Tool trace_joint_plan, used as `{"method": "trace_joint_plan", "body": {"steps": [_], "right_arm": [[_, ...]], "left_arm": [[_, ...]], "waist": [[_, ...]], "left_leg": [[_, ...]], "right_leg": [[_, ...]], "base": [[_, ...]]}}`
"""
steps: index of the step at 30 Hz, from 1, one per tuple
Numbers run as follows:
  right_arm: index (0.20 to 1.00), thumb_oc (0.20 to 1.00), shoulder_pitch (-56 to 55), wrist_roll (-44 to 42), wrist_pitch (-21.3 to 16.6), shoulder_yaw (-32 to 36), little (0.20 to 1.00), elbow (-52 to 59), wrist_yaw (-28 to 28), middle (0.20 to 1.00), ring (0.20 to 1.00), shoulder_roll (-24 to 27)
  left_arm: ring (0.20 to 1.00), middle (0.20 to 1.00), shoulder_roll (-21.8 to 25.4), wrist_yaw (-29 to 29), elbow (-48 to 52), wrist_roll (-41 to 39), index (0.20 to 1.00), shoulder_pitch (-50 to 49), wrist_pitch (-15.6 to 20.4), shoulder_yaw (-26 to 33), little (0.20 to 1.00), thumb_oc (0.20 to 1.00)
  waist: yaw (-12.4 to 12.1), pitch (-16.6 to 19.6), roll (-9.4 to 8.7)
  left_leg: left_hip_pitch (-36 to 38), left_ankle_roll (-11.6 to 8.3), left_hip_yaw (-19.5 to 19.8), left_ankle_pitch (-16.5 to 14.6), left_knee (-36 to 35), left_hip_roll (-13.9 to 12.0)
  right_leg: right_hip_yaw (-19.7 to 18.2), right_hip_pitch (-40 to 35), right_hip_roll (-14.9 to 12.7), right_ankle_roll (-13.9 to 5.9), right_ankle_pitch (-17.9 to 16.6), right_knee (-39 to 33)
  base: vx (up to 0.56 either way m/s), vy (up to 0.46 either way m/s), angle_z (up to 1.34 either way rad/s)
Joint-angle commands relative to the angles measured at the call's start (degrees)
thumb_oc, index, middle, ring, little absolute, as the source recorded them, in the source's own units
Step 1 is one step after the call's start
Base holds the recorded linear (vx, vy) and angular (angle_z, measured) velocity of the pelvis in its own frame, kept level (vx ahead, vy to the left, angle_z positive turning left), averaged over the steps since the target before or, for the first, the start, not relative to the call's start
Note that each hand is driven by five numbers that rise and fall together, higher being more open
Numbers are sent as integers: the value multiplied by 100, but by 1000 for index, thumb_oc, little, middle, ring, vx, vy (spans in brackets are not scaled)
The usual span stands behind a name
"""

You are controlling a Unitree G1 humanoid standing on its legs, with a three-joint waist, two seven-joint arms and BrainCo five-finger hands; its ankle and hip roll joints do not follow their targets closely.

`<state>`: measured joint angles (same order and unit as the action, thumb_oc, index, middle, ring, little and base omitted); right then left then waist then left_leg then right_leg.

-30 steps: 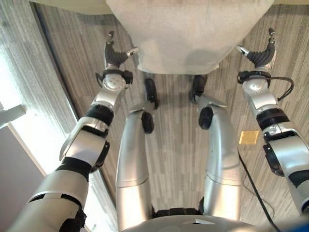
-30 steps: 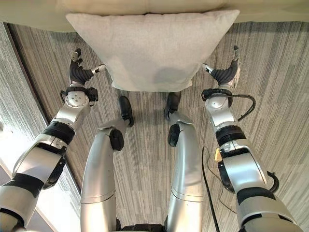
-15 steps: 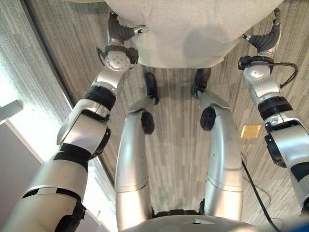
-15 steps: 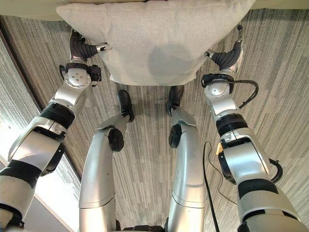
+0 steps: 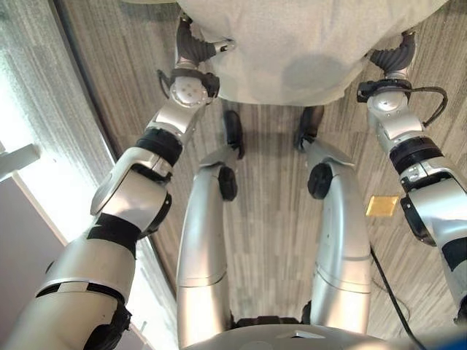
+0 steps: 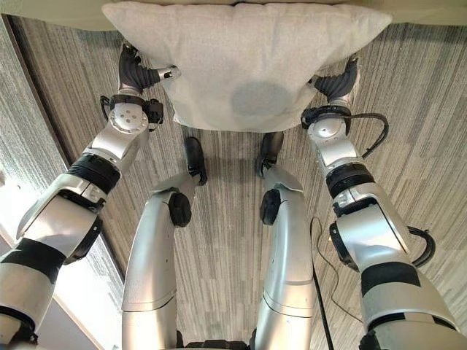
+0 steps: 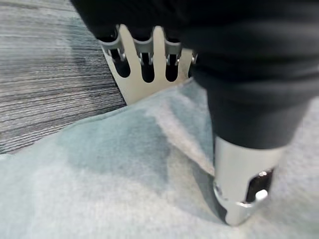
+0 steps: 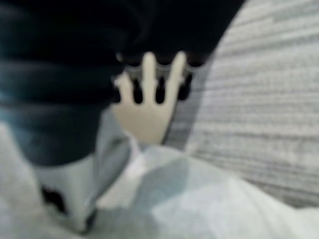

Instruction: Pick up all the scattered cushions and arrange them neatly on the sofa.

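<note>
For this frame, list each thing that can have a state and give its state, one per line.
cushion: light grey, at the sofa's edge, a robot hand against each side edge.
left robot hand: at the cushion's left edge, fingers hidden under the fabric, thumb on top.
right robot hand: at the cushion's right edge, fingers hidden beneath it.
floor: grey striped carpet under the cushion.

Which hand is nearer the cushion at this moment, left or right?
Neither: both touch it. The left hand touches the cushion at its left edge, thumb on top, fingers beneath. The right hand touches the opposite edge the same way.
</note>
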<state>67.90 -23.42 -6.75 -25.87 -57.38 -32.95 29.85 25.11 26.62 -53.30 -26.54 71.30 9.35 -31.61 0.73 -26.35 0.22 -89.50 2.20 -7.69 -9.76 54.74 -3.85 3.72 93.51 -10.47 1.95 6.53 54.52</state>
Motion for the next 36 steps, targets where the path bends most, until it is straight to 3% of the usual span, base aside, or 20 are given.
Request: {"method": "trace_joint_plan", "body": {"steps": [1,4,5,6,7,8,19,23,25,36], "right_arm": [[1000,1000,514,-495,-665,-357,1000,272,500,1000,1000,-479],[1000,1000,647,-848,-773,-470,1000,319,737,1000,1000,-609],[564,564,699,-1014,-850,-506,564,367,860,564,564,-649],[275,275,770,-1132,-888,-597,275,445,989,275,275,-693],[200,200,799,-1154,-905,-628,200,497,1034,200,200,-700],[200,200,821,-1176,-937,-651,200,536,1075,200,200,-712],[200,200,720,-919,-1137,-484,200,1174,1006,200,200,-693],[200,200,414,-688,-1215,-208,200,1646,973,200,200,-638],[200,200,101,-465,-1282,-20,200,2096,968,200,200,-624],[200,200,-1952,549,-1387,1067,200,3932,813,200,200,-631]], "left_arm": [[1000,1000,-324,-72,281,-301,1000,68,374,118,1000,1000],[1000,1000,-393,-104,346,-461,1000,161,420,110,1000,1000],[1000,1000,-394,-134,392,-505,1000,208,450,87,1000,1000],[771,771,-357,-161,447,-543,771,272,481,45,771,771],[432,432,-347,-166,475,-591,432,270,503,52,432,432],[200,200,-347,-171,497,-638,200,291,531,66,200,200],[200,200,-301,-203,882,-762,200,24,697,244,200,200],[200,200,-374,-273,1227,-733,200,-291,774,434,200,200],[200,200,-414,-295,1702,-608,200,-618,859,597,200,200],[200,200,-635,-464,3470,30,200,-2244,964,1084,200,200]], "waist": [[73,261,326],[49,233,329],[43,216,328],[35,214,319],[31,211,319],[31,206,313],[58,394,302],[93,829,277],[117,1063,272],[279,1259,304]], "left_leg": [[-46,-223,494,147,-358,146],[-46,-243,506,147,-333,142],[-46,-256,511,160,-317,135],[-46,-270,521,171,-296,133],[-46,-274,528,176,-269,131],[-46,-281,541,180,-254,131],[-46,-330,537,203,-281,112],[-40,-334,450,294,-725,111],[232,-334,382,387,-1249,140],[2131,-494,605,620,-2700,140]], "right_leg": [[-113,-356,26,-573,347,73],[-110,-356,9,-570,352,116],[-112,-356,7,-566,346,149],[-113,-356,4,-567,343,170],[-114,-356,5,-565,342,197],[-112,-356,11,-565,340,214],[-67,-356,100,-568,295,193],[50,-359,195,-623,236,-133],[111,-559,263,-636,215,-452],[330,-2400,297,-664,56,-1792]], "base": [[0,0,0],[0,0,0],[0,0,0],[0,0,0],[0,0,0],[0,0,0],[1,-3,0],[-24,-17,0],[-78,-29,1],[-49,-33,4]]}}
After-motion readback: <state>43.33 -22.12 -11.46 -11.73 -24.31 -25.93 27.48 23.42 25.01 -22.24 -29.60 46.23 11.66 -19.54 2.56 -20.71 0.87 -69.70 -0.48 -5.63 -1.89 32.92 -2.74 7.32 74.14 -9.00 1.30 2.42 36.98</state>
